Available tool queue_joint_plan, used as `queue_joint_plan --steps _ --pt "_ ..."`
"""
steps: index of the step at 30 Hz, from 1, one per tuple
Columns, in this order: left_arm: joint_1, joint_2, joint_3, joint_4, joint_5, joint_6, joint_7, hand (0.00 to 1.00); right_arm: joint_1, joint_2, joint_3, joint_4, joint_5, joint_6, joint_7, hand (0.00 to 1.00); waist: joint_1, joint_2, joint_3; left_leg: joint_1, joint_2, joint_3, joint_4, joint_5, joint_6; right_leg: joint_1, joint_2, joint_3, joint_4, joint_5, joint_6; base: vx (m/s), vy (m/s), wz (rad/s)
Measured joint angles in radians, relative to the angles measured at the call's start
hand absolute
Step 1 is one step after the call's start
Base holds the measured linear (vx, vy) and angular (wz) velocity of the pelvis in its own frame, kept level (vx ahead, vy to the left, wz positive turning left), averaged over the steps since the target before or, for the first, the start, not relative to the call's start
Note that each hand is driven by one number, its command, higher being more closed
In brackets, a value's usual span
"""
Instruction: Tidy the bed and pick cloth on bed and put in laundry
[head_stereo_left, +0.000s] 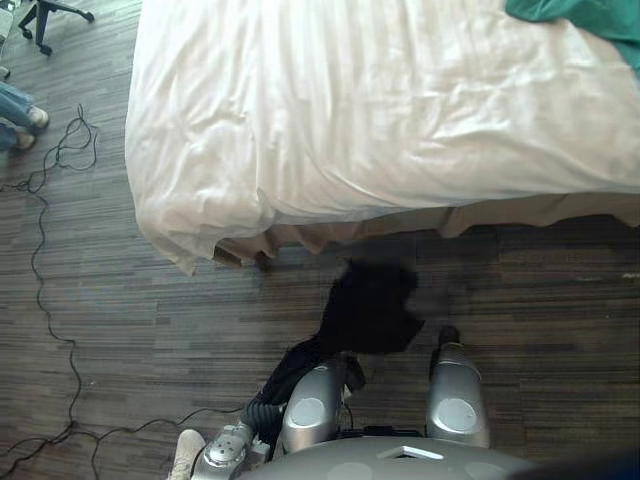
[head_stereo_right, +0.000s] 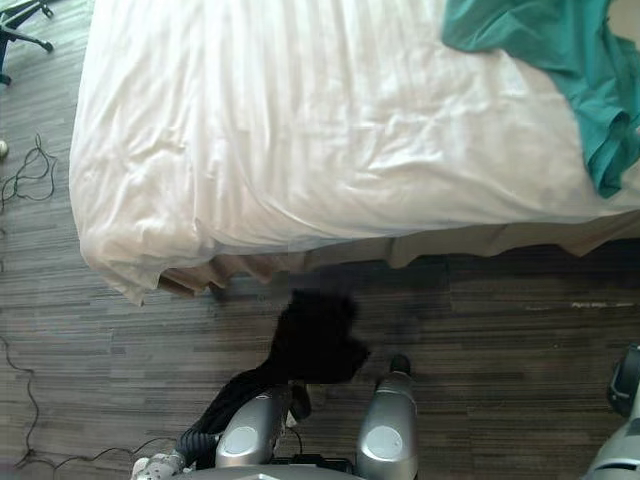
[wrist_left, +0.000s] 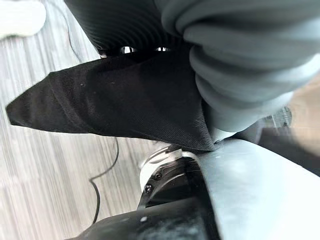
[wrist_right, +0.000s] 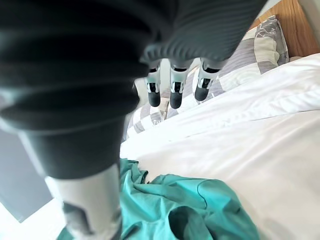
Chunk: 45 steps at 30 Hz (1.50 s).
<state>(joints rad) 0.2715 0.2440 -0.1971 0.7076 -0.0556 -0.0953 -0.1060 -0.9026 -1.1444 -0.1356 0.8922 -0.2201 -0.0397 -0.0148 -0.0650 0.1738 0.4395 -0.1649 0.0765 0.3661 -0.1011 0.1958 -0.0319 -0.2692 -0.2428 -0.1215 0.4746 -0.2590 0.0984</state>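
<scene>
A black cloth (head_stereo_left: 368, 305) hangs above the wooden floor just off the bed's near edge, in front of me. It is gripped in my left hand (wrist_left: 125, 22), whose fingers are closed on the cloth (wrist_left: 120, 100). A teal-green cloth (head_stereo_right: 560, 50) lies crumpled on the white duvet (head_stereo_left: 380, 100) at the bed's far right. My right hand (wrist_right: 175, 92) hovers above the bed with relaxed fingers and holds nothing. The green cloth (wrist_right: 200, 205) lies below it.
Grey patterned pillows (wrist_right: 255, 55) lean against a wooden headboard (wrist_right: 295, 20). The duvet's corner (head_stereo_left: 185, 245) droops to the floor at the left. A chair base (head_stereo_left: 45, 15) and a person's feet (head_stereo_left: 20, 125) are at the far left.
</scene>
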Motion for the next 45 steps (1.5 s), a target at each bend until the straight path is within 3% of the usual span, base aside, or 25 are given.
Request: queue_joint_plan --steps 11,15,17,19,21,23,25,26,30,31,34,37,45 --pt "-0.023 0.018 -0.076 -0.103 -0.077 0.012 -0.005 1.00 -0.175 -0.016 0.203 0.048 0.000 0.010 0.077 0.00 0.014 0.073 0.026 -0.130 -0.056 -0.016 0.003 0.041 -0.015 -0.216 -0.071 0.028 0.171 -0.055 -0.003 -0.02 -0.080 0.09" --pt "-0.027 0.019 -0.080 -0.118 -0.113 0.027 -0.010 1.00 -0.251 -0.040 0.264 0.050 -0.001 0.025 0.061 0.00 0.026 0.086 0.017 -0.193 -0.069 -0.001 -0.001 0.018 -0.047 -0.321 -0.089 0.056 0.231 -0.062 -0.007 -0.06 -0.096 0.07" --pt "-0.034 0.019 -0.090 -0.136 -0.128 0.031 -0.020 1.00 -0.263 -0.078 0.286 0.031 -0.007 0.033 0.062 0.00 0.022 0.091 0.013 -0.217 -0.081 0.040 -0.001 -0.041 -0.106 -0.353 -0.118 0.060 0.233 -0.059 -0.006 -0.03 -0.049 0.35" --pt "-0.052 0.019 -0.106 -0.147 -0.131 0.031 -0.029 1.00 -0.303 -0.106 0.309 -0.014 -0.042 0.063 0.060 0.00 0.002 0.104 0.004 -0.232 -0.075 0.092 0.089 0.011 0.004 -0.392 -0.177 0.064 0.240 -0.054 0.004 0.00 -0.092 0.35" --pt "-0.053 0.017 -0.125 -0.168 -0.130 0.028 -0.046 1.00 -0.331 -0.125 0.312 -0.049 -0.055 0.087 0.058 0.00 0.007 0.119 -0.008 -0.238 -0.099 0.063 0.037 0.008 0.004 -0.443 -0.182 0.090 0.245 -0.042 0.025 0.05 -0.045 -0.01" --pt "-0.054 0.017 -0.128 -0.173 -0.129 0.018 -0.049 1.00 -0.351 -0.135 0.310 -0.048 -0.086 0.113 0.056 0.00 0.007 0.118 -0.007 -0.242 -0.117 0.062 0.010 0.023 0.007 -0.457 -0.192 0.095 0.239 -0.033 0.037 0.03 0.039 0.06" --pt "-0.053 0.017 -0.146 -0.174 -0.127 -0.006 -0.048 1.00 -0.359 -0.157 0.330 -0.034 -0.099 0.157 0.042 0.00 0.026 0.119 -0.007 -0.242 -0.122 0.061 0.005 0.020 0.003 -0.455 -0.197 0.094 0.230 -0.027 0.041 -0.01 -0.014 0.05" --pt "-0.051 0.017 -0.147 -0.174 -0.114 -0.029 -0.045 1.00 -0.359 -0.162 0.337 -0.026 -0.094 0.158 0.021 0.00 0.030 0.119 -0.007 -0.244 -0.120 0.064 0.004 -0.003 -0.020 -0.455 -0.197 0.092 0.225 -0.022 0.042 0.00 0.000 0.00" --pt "-0.048 0.017 -0.148 -0.177 -0.079 -0.053 -0.040 1.00 -0.358 -0.163 0.350 -0.030 -0.060 0.154 -0.031 0.00 0.024 0.119 -0.008 -0.246 -0.110 0.143 0.001 -0.013 -0.042 -0.454 -0.201 0.096 0.192 0.002 0.053 0.01 -0.014 -0.02" --pt "-0.048 0.018 -0.150 -0.181 -0.079 -0.054 -0.040 1.00 -0.358 -0.163 0.350 -0.030 -0.055 0.149 -0.046 0.00 0.019 0.119 -0.008 -0.247 -0.119 0.146 0.004 0.008 -0.017 -0.453 -0.209 0.099 0.188 0.005 0.059 0.06 -0.033 0.03" --pt "-0.048 0.020 -0.155 -0.194 -0.076 -0.061 -0.039 1.00 -0.358 -0.165 0.350 -0.019 -0.038 0.137 -0.075 0.00 0.010 0.119 -0.008 -0.246 -0.125 0.142 0.004 0.020 -0.003 -0.442 -0.214 0.097 0.172 0.013 0.070 0.06 -0.074 0.04" --pt "-0.048 0.020 -0.160 -0.194 -0.071 -0.068 -0.039 1.00 -0.352 -0.160 0.366 0.010 -0.022 0.111 -0.095 0.00 0.006 0.119 -0.008 -0.230 -0.120 0.105 0.004 0.042 -0.025 -0.406 -0.210 0.082 0.146 0.024 0.069 0.02 -0.111 -0.02" --pt "-0.045 0.048 -0.183 -0.210 -0.040 -0.069 -0.039 1.00 -0.351 -0.146 0.383 0.029 0.009 0.097 -0.142 0.00 0.010 0.119 -0.008 -0.205 -0.085 0.025 0.002 0.076 -0.057 -0.359 -0.164 0.076 0.076 0.074 0.057 -0.03 -0.107 -0.14"
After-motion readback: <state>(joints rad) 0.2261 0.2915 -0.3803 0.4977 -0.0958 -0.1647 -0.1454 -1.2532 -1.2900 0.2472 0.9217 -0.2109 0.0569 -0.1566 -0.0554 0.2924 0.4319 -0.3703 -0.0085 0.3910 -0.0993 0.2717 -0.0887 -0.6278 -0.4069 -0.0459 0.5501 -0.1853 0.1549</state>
